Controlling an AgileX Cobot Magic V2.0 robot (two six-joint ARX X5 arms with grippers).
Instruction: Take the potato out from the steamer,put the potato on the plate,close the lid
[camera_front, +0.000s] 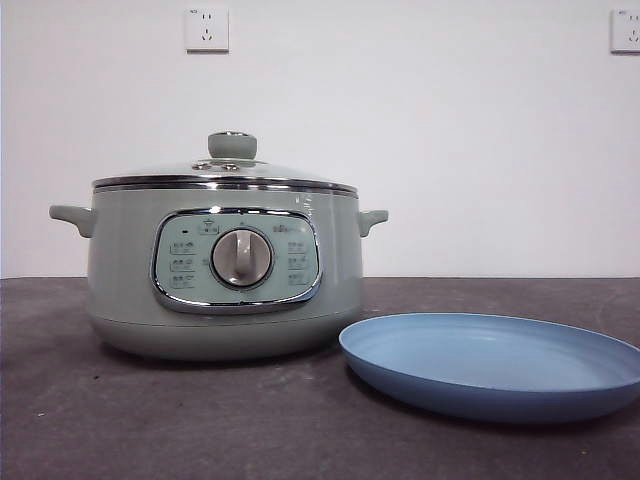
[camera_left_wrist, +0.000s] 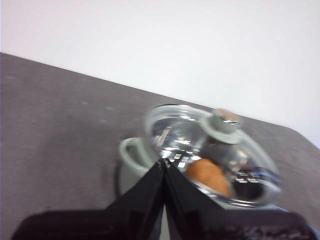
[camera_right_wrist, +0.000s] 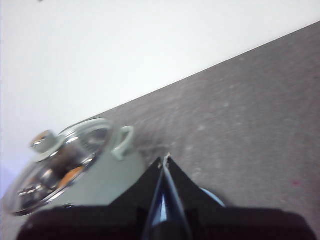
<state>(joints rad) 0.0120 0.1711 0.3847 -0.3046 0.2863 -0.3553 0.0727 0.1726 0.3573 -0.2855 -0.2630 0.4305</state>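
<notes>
The blue plate (camera_front: 490, 365) lies nearest to the camera in the front view, on the dark grey table (camera_front: 150, 420), to the right of the steamer (camera_front: 225, 275) and a little in front of it. Its rim is just beside the base of the steamer, and nothing lies on it.

The steamer stands upright with its control panel and silver dial (camera_front: 241, 258) facing the camera. The glass lid (camera_front: 225, 175) sits closed on top of it, with the pale green knob (camera_front: 232, 145) in the middle. The potato (camera_left_wrist: 209, 176) is inside the steamer; through the glass it shows as an orange-brown shape under the lid.

The left pincer (camera_left_wrist: 164, 162) hangs above the table near one handle of the steamer, its two black jaws pressed together and holding nothing. The right pincer (camera_right_wrist: 165, 160) is above the table on the other side, also fully closed and empty.

Two white sockets are on the wall (camera_front: 450, 140) behind.
</notes>
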